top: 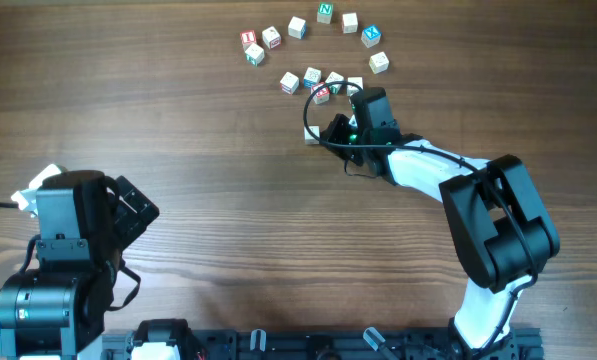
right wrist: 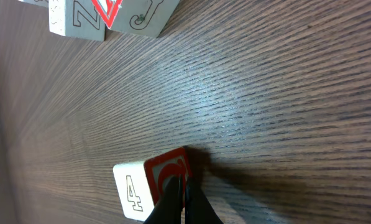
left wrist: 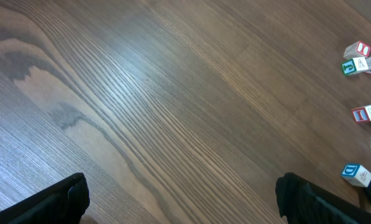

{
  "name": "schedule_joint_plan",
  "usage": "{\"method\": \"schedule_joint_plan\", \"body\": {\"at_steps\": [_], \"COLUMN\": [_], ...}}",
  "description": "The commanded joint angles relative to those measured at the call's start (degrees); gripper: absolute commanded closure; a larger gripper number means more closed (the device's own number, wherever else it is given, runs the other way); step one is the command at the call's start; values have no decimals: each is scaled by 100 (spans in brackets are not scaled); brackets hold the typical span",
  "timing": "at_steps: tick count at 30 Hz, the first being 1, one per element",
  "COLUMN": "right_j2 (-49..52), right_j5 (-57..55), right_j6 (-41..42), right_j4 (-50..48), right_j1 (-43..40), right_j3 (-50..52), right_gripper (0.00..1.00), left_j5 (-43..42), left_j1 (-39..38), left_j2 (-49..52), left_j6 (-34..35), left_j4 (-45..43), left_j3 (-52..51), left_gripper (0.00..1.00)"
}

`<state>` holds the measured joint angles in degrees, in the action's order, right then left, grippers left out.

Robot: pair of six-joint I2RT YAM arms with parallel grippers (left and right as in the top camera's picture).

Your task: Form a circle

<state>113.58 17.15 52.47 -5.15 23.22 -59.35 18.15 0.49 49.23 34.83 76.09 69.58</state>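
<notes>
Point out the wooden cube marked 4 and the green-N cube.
Pale wooden cube marked 4 (right wrist: 134, 193): right wrist view, numbered face.
Pale wooden cube with green N (top: 325, 12): overhead view, top face.

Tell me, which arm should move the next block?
Right: the right gripper, shut, touches a cube near the other cubes; the left gripper sits open, far off over bare table.

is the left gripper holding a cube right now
No, the left gripper stands wide open above the table, with nothing in it.

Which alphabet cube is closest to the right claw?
The cube with a red face and a 4 on its side, at the right claw's tips; other cubes lie apart.
</notes>
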Motion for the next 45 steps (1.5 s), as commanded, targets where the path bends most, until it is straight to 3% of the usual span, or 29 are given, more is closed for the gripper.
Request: {"method": "schedule_joint_plan", "body": {"at_steps": [1, 13, 19, 23, 28, 33, 38, 45], "right_j2": [133, 133, 57, -505, -1923, -2826, -2889, -2656], "right_j5": [114, -321, -210, 361, 326, -105, -127, -911], "right_j6": [20, 72, 254, -400, -1307, -2028, -2564, -2898], "right_j4": [7, 46, 387, 787, 1541, 2232, 2559, 2562], "right_j1": [13, -28, -505, -1102, -1497, -1499, -1495, -1445], "right_j3": [28, 26, 26, -2, -133, -227, -459, -1010], "right_gripper": [95, 95, 96, 95, 94, 73, 45, 36], "left_j5": [74, 74, 74, 74, 74, 74, 74, 74], "left_j1": [33, 33, 33, 33, 33, 33, 33, 33], "left_j2": [4, 4, 4, 4, 4, 4, 4, 4], "left_j6": [59, 57, 57, 59, 57, 59, 57, 57], "left_j4": [-20, -20, -20, -20, -17, -20, -17, -17], "left_j3": [-24, -24, -24, -24, -24, -24, -24, -24], "left_gripper": [0, 0, 0, 0, 0, 0, 0, 0]}}
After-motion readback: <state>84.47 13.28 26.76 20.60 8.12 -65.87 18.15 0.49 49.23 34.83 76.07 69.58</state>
